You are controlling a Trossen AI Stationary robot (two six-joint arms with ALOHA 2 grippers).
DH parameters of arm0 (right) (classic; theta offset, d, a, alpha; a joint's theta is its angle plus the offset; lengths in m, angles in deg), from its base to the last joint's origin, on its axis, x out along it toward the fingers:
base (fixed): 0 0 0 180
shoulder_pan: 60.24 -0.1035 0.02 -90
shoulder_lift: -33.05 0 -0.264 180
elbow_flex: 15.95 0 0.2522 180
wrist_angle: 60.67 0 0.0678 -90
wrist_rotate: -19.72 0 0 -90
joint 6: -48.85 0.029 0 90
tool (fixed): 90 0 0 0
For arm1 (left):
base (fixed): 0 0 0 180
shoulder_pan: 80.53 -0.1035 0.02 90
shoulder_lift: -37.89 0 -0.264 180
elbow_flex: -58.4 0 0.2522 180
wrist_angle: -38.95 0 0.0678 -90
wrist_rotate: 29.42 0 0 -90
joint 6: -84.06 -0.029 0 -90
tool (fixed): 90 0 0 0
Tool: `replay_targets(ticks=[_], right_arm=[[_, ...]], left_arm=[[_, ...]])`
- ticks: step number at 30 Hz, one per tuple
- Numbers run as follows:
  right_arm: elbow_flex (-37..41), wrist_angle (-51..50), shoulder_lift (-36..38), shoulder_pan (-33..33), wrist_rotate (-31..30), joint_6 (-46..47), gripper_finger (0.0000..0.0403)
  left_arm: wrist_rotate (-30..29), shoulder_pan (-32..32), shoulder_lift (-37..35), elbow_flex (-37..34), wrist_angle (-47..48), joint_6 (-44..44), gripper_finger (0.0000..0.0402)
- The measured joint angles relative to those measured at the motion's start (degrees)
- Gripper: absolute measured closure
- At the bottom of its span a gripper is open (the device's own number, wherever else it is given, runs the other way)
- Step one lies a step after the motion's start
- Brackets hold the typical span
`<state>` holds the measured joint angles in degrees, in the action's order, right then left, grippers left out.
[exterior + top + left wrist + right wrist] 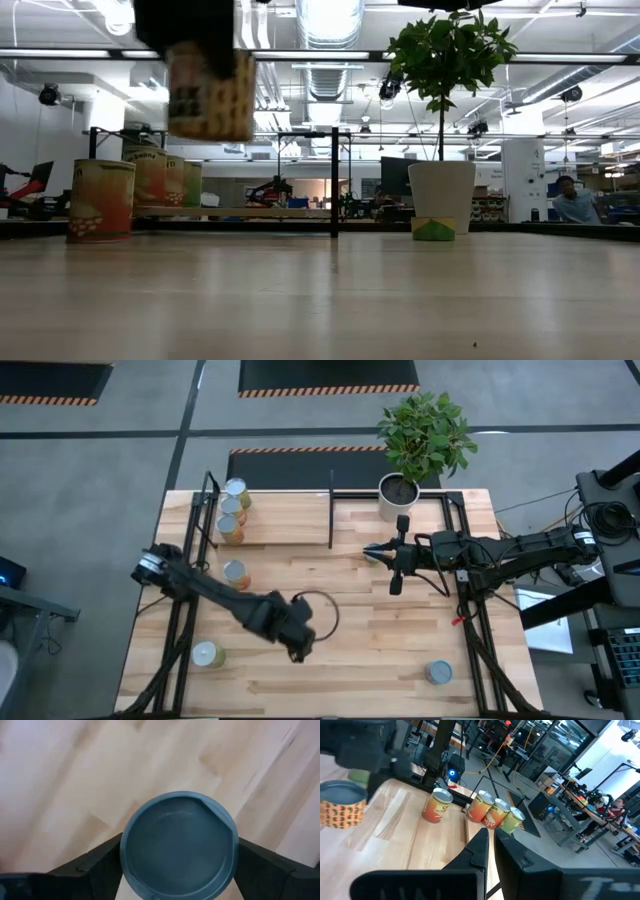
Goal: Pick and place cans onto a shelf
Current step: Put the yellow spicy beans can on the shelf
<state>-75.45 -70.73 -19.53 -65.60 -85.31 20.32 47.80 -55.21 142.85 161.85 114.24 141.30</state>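
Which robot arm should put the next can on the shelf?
Probably the left. Its hand already grips a blue-topped can, lifted off the table. The right hand sits shut near the plant pot, holding nothing.

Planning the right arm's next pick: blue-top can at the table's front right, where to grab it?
Grip the blue-top can across its round side wall, coming straight down from above. It stands upright with bare table all round, so jaws can straddle it from any direction.
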Motion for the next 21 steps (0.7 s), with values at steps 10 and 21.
replay_targets(ticks=[10,21], right_arm=[[0.0,-0.2,0.0,0.0,0.0,0.0,0.0385],[0.0,-0.5,0.0,0.0,0.0,-0.1,0.0385]], left_arm=[[-4.4,-13.6,-0.5,6.9,6.9,-25.9,0.0107],[-6.2,-31.5,-1.0,1.2,3.7,-45.7,0.0106]])
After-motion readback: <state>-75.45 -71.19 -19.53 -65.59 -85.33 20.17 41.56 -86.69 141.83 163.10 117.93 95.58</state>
